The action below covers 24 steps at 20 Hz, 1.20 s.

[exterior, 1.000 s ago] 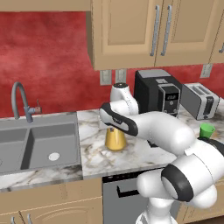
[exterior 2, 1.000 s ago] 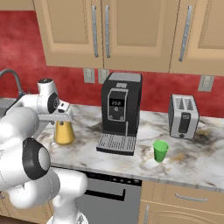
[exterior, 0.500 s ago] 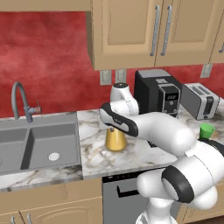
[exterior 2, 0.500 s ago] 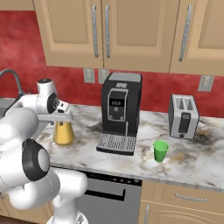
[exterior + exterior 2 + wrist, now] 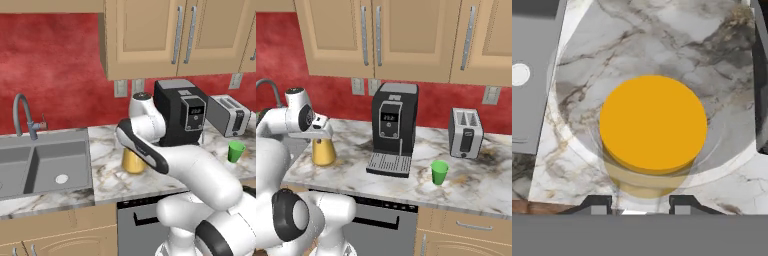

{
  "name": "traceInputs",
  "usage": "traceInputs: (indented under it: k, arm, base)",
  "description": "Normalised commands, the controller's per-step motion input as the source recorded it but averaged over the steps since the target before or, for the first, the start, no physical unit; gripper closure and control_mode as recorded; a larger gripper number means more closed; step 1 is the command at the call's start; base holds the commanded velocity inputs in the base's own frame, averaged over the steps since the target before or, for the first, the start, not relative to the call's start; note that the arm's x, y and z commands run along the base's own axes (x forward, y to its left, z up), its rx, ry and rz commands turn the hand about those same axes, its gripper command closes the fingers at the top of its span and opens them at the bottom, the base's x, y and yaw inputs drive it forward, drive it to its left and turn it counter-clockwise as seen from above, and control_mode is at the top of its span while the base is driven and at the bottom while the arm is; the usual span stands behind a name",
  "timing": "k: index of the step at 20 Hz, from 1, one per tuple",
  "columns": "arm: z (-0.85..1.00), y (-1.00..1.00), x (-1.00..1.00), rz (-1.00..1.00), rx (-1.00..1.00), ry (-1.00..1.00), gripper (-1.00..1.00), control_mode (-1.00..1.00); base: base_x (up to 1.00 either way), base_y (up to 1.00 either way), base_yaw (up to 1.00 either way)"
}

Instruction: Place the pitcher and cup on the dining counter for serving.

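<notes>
Hand view looks straight down into the pitcher [image 5: 653, 125], its orange-yellow liquid a round disc, with the two dark fingers [image 5: 640, 204] rising at the near side of its rim; they stand partly parted, and they already pinch the glass wall. The pitcher is held just above the marble worktop [image 5: 107, 172] just left of the coffee machine [image 5: 179, 111], between it and the sink [image 5: 42, 160]. The cup [image 5: 439, 172] waits well to the right of the coffee machine, in front of the toaster [image 5: 465, 132]. I'd judge this the lift of the pitcher, the first step; next it needs keeping level so nothing spills, then carrying off to the dining counter
</notes>
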Motion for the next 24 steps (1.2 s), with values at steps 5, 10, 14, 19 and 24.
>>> traceInputs:
  k: [5, 10, 14, 19, 24]
  arm:
    - [0.7, 0.0, -0.52, 0.0, 0.0, -0.11, 1.0, -1.0]
    - [0.85, -0.11, -0.57, 0.01, 0.0, -0.2, 1.0, -1.0]
    - [0.92, -0.26, -0.64, 0.07, 0.0, -0.26, 1.0, -1.0]
    - [0.7, -0.22, -0.57, 0.08, 0.0, -0.24, 1.0, -1.0]
    - [0.05, -0.06, -0.08, 0.01, 0.0, -0.01, 1.0, -1.0]
  base:
    - [0.0, 0.0, 0.0]
    - [0.0, 0.0, 0.0]
    - [0.0, 0.0, 0.0]
    - [0.0, 0.0, 0.0]
    - [0.0, 0.0, 0.0]
